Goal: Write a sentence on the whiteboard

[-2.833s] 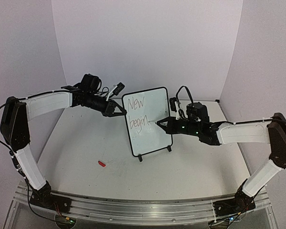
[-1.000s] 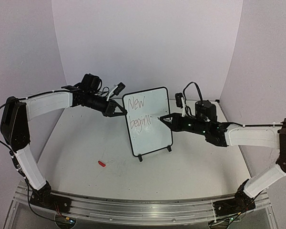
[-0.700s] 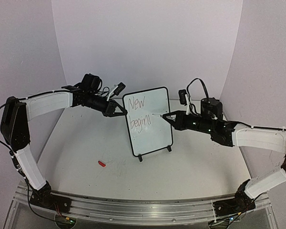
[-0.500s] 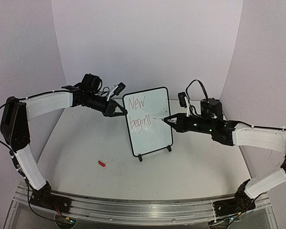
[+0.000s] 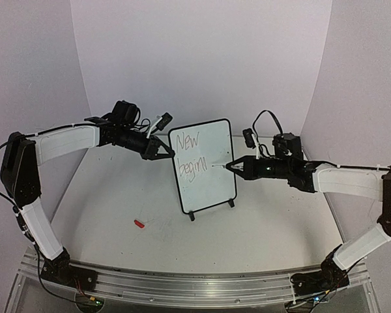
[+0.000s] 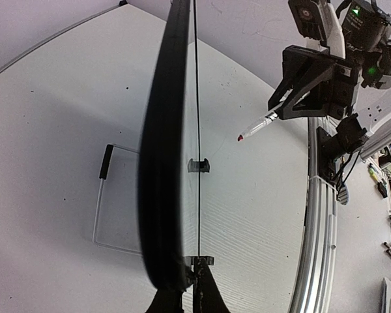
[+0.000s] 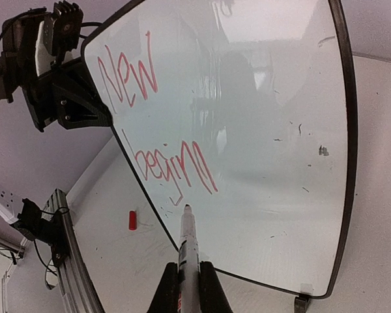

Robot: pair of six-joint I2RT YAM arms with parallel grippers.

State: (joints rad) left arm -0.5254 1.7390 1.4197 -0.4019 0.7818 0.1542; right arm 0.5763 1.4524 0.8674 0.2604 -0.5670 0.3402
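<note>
While left hand (image 5: pixel 164 152) clamps whiteboard (image 5: pixel 212 186) edge, right hand (image 5: pixel 237 167) grips marker (image 7: pixel 188 242); sentence (image 7: pixel 173 171) reads "New beginn".

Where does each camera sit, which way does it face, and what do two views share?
Top external: above and behind the robot, looking down at the whiteboard; both arms show, left gripper and right gripper.
Left wrist: at the whiteboard's edge, looking along it; own gripper at the bottom, clamped on the board.
Right wrist: facing the board's front and red lettering; own gripper at the bottom, holding the marker.
Shared: top and right wrist views both show the lettering and a small red piece on the table.
</note>
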